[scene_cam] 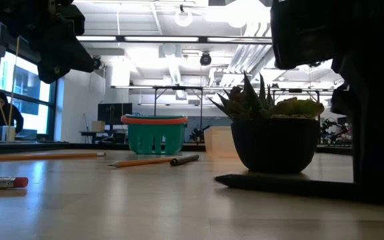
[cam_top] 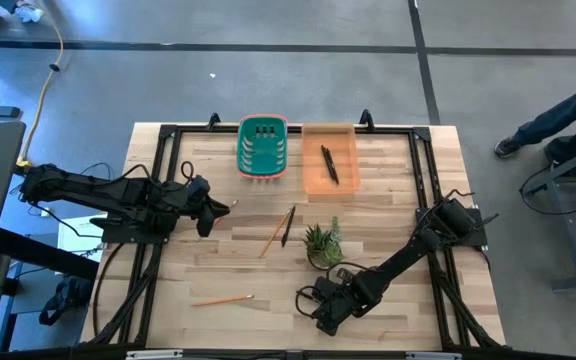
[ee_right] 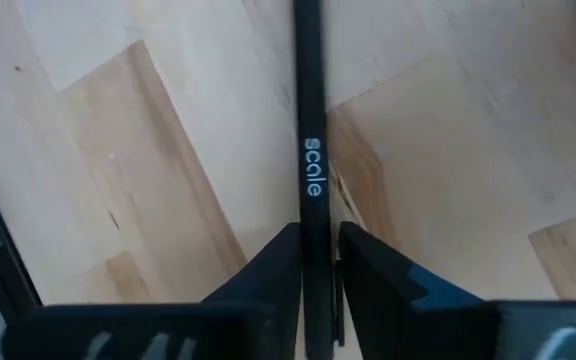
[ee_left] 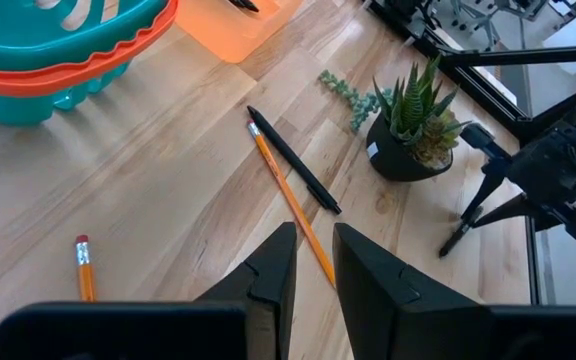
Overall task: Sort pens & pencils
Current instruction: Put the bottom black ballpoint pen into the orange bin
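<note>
Desk (cam_top: 398, 190) layout: basket (cam_top: 262, 147) and tray (cam_top: 329, 158) sitting side by side at the far edge, two pens (cam_top: 329, 164) lying in the tray; pencil (cam_top: 276, 233) and pen (cam_top: 288, 226) lying touching mid-desk; plant (cam_top: 323, 243) standing just right of them; another pencil (cam_top: 222, 299) lying near the front-left

Potted plant (cam_top: 323, 243) beside central pen-pencil pair (cam_top: 280, 230)
</note>
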`<state>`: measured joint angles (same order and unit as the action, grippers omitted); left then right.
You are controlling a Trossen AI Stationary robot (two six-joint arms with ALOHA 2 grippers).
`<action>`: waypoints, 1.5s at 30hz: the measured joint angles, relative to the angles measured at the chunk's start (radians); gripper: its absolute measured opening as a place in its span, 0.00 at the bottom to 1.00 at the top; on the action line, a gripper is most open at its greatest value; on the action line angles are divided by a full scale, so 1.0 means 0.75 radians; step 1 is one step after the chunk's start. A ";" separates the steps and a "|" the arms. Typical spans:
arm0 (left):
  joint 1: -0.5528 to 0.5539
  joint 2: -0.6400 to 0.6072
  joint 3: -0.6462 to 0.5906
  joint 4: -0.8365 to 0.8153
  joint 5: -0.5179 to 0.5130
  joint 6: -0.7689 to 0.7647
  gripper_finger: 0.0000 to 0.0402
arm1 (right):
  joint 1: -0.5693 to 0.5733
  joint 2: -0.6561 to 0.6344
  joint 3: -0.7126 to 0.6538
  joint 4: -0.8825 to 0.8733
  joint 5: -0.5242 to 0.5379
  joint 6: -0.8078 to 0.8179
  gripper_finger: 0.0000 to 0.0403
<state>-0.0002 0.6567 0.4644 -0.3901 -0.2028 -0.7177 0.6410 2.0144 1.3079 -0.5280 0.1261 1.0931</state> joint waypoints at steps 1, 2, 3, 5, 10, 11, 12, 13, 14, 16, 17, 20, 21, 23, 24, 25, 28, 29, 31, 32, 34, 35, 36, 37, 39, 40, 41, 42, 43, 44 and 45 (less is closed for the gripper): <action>0.000 0.000 0.000 0.000 0.000 0.000 0.14 | 0.000 0.000 0.000 -0.007 0.000 0.006 0.12; 0.001 0.000 0.000 0.001 0.000 0.000 0.14 | 0.000 -0.001 0.001 -0.008 0.000 0.008 0.09; 0.000 0.000 0.000 0.001 0.000 0.000 0.14 | 0.000 -0.001 0.001 -0.010 -0.001 0.009 0.07; 0.000 0.000 0.000 0.007 0.000 0.000 0.14 | 0.000 -0.003 0.002 -0.012 -0.001 0.009 0.03; 0.000 -0.001 0.000 0.058 0.000 0.003 0.14 | 0.000 -0.003 0.002 -0.018 -0.001 0.033 0.02; 0.000 -0.001 0.000 0.063 0.000 0.003 0.14 | 0.000 -0.004 0.002 -0.018 -0.001 0.037 0.02; 0.001 0.000 0.000 0.067 0.000 0.003 0.14 | 0.000 -0.006 0.002 -0.018 -0.002 0.038 0.01; 0.000 -0.001 0.000 0.068 0.000 0.003 0.14 | 0.000 -0.008 0.002 -0.020 -0.005 0.041 0.01; 0.000 -0.001 0.000 0.068 0.000 0.003 0.14 | 0.001 -0.012 0.001 -0.023 -0.006 0.047 0.01; 0.000 -0.001 0.000 0.068 0.000 0.003 0.14 | 0.001 -0.020 -0.001 -0.033 -0.011 0.066 0.01; 0.000 -0.001 0.000 0.068 0.000 0.003 0.14 | 0.001 -0.026 -0.002 -0.033 -0.011 0.071 0.01; 0.000 -0.001 0.000 0.068 0.000 0.003 0.14 | 0.002 -0.045 -0.002 -0.028 -0.011 0.073 0.01; 0.000 -0.001 0.000 0.068 0.000 0.003 0.14 | 0.002 -0.051 -0.002 -0.027 -0.013 0.074 0.01; 0.000 -0.001 0.000 0.068 0.000 0.003 0.14 | 0.002 -0.062 -0.002 -0.024 -0.027 0.075 0.00; 0.000 -0.001 0.000 0.068 0.000 0.003 0.14 | 0.002 -0.069 -0.002 -0.024 -0.040 0.079 0.00; 0.000 -0.001 0.000 0.068 0.000 0.003 0.14 | 0.003 -0.074 -0.002 -0.022 -0.048 0.079 0.00; 0.000 -0.001 0.000 0.067 0.000 0.003 0.14 | 0.012 -0.085 0.005 -0.026 -0.082 0.079 0.00; 0.000 -0.001 0.000 0.068 0.000 0.003 0.14 | 0.017 -0.085 0.017 -0.036 -0.096 0.077 0.00; 0.000 -0.001 0.000 0.067 0.000 0.004 0.14 | 0.026 -0.085 0.050 -0.056 -0.099 0.067 0.00; 0.000 -0.001 0.000 0.067 0.000 0.005 0.14 | 0.030 -0.086 0.067 -0.072 -0.100 0.058 0.00; 0.000 -0.001 0.000 0.067 0.000 0.005 0.14 | 0.032 -0.086 0.105 -0.118 -0.104 0.039 0.00; 0.000 -0.001 0.000 0.067 0.000 0.005 0.14 | 0.032 -0.086 0.126 -0.144 -0.105 0.037 0.00; 0.001 -0.001 0.000 0.067 0.000 0.005 0.14 | 0.031 -0.086 0.150 -0.176 -0.104 0.036 0.00; 0.000 -0.001 0.000 0.067 0.000 0.006 0.14 | 0.031 -0.086 0.173 -0.208 -0.104 0.032 0.00; 0.000 -0.001 0.000 0.067 0.000 0.007 0.14 | 0.030 -0.086 0.220 -0.265 -0.104 0.013 0.00; 0.000 -0.001 0.000 0.067 0.000 0.008 0.14 | 0.027 -0.086 0.241 -0.286 -0.104 0.010 0.00; 0.000 -0.001 0.000 0.067 0.000 0.008 0.14 | 0.022 -0.087 0.262 -0.309 -0.104 0.010 0.00; 0.000 -0.001 0.000 0.067 0.000 0.008 0.14 | 0.018 -0.087 0.282 -0.334 -0.104 0.009 0.00; 0.000 -0.001 0.000 0.067 0.000 0.008 0.14 | 0.012 -0.087 0.301 -0.353 -0.104 0.009 0.00; 0.000 -0.001 0.000 0.067 0.000 0.008 0.14 | 0.008 -0.087 0.320 -0.366 -0.104 0.009 0.00; 0.000 -0.001 0.000 0.067 0.000 0.008 0.14 | 0.002 -0.087 0.338 -0.374 -0.104 0.008 0.00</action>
<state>0.0000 0.6563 0.4644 -0.3399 -0.2028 -0.7116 0.6425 1.9491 1.5615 -0.8088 0.0480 1.0992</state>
